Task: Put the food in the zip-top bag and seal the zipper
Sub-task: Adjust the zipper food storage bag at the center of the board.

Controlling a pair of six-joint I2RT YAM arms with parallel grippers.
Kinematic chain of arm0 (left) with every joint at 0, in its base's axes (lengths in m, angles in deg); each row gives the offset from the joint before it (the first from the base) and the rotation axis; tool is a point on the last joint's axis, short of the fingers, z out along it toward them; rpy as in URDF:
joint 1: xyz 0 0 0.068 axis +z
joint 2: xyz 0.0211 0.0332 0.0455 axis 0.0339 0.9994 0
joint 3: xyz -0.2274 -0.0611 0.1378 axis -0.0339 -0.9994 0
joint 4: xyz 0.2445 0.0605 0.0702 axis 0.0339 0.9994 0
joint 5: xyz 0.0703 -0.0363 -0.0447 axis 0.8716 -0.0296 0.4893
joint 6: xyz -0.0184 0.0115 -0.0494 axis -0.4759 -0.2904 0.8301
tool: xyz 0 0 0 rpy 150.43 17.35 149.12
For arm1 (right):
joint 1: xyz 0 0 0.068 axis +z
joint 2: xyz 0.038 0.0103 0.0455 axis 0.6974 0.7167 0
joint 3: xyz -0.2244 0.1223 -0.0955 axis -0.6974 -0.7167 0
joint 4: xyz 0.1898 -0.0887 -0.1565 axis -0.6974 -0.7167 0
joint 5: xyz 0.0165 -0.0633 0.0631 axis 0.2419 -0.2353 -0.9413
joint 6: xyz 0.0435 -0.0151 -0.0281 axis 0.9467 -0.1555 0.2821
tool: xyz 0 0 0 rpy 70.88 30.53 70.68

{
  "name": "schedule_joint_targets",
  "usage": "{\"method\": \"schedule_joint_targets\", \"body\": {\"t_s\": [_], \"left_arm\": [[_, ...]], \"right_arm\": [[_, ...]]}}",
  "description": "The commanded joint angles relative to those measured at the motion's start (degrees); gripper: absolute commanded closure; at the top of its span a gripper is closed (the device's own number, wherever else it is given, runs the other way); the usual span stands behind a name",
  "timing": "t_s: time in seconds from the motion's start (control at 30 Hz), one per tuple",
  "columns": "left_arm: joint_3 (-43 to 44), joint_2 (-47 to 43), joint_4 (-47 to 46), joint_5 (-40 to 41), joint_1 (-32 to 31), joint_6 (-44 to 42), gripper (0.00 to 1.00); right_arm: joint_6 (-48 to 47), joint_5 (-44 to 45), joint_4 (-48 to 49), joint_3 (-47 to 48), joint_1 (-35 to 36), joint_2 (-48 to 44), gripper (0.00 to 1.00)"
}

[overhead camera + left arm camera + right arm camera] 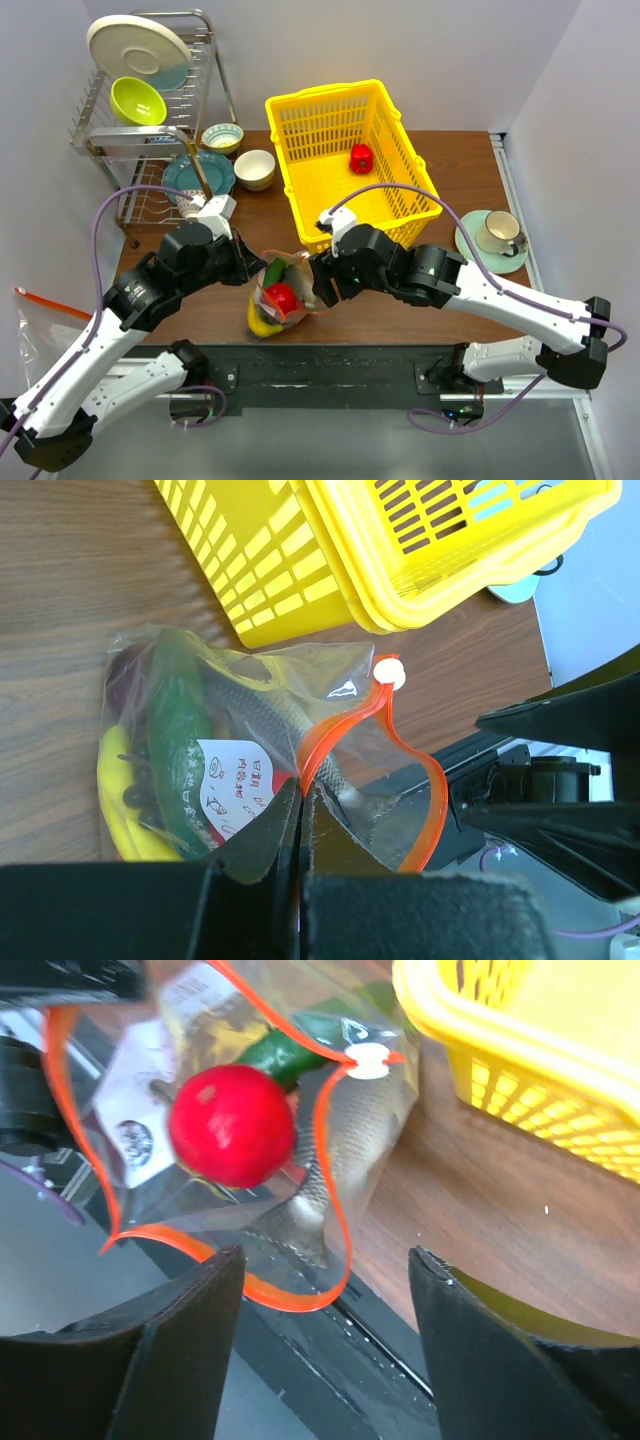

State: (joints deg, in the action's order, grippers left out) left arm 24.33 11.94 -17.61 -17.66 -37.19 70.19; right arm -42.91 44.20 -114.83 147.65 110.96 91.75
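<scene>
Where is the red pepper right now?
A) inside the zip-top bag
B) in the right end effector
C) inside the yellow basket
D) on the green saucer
C: the red pepper lies on the floor of the yellow basket, well apart from the zip-top bag.

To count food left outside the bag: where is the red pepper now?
In the top view, the red pepper lies inside the yellow basket, a little right of its middle.

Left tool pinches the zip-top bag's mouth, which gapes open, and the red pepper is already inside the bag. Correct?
No. The red pepper lies in the yellow basket, as the top view shows. The left tool does pinch the gaping zip-top bag.
</scene>
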Motion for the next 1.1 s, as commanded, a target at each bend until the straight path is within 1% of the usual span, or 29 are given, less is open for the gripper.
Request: {"method": "schedule_joint_targets", "body": {"t_s": [0.0, 0.13, 0.17, 0.23, 0.27, 0.33, 0.37, 0.6, 0.77, 0.9, 0.97, 1.03, 1.07], "left_arm": [[0.4, -1.1, -2.5, -0.4, -0.1, 0.2, 1.0], [0.5, -1.5, -2.2, -0.5, 0.0, 0.2, 1.0], [0.4, -1.6, -2.2, -0.6, 0.0, 0.1, 1.0], [0.3, -1.9, -2.1, -0.8, 0.0, 0.1, 1.0], [0.1, -2.0, -2.1, -0.9, 0.0, 0.1, 1.0], [-0.2, -2.2, -1.8, -1.5, -0.1, 0.1, 1.0], [-0.2, -2.2, -1.6, -1.7, 0.0, 0.1, 1.0], [0.6, -2.3, 1.0, -2.6, 0.0, -1.1, 1.0], [1.6, -2.8, 2.1, -1.3, -0.1, -1.4, 1.0], [1.8, -2.2, 2.2, -1.3, 0.0, -1.6, 1.0], [0.9, -2.2, 1.7, -1.6, 0.0, -1.6, 1.0], [0.1, -2.3, 1.0, -2.2, -0.1, -1.4, 1.0], [-0.6, -2.3, 0.4, -2.4, -0.1, -1.4, 1.0]], "right_arm": [[2.5, 1.5, -0.9, -2.7, 0.2, -0.1, 0.36], [2.9, 0.2, 1.3, -4.9, 0.2, 2.7, 0.47], [2.9, 0.2, 1.3, -4.7, 0.1, 3.1, 0.57], [2.9, -0.2, 0.8, -3.9, 0.2, 3.7, 0.74], [2.8, -0.4, 0.6, -3.4, 0.2, 3.7, 0.88], [2.7, -1.2, 0.5, -1.9, 0.2, 3.0, 0.99], [2.7, -1.4, 0.5, -1.3, 0.2, 2.0, 1.0], [3.1, -5.2, 1.5, 3.7, 0.2, -2.2, 1.0], [3.3, -3.3, 1.9, 1.6, 0.1, -2.2, 1.0], [3.5, -3.6, 1.7, 0.2, 0.2, -1.2, 1.0], [3.8, -3.7, 2.3, -0.5, 0.2, -1.7, 0.91], [3.7, -3.1, 2.1, -0.7, 0.2, -2.5, 0.72], [3.6, -2.2, 1.9, -0.5, 0.1, -2.7, 0.7]]}}
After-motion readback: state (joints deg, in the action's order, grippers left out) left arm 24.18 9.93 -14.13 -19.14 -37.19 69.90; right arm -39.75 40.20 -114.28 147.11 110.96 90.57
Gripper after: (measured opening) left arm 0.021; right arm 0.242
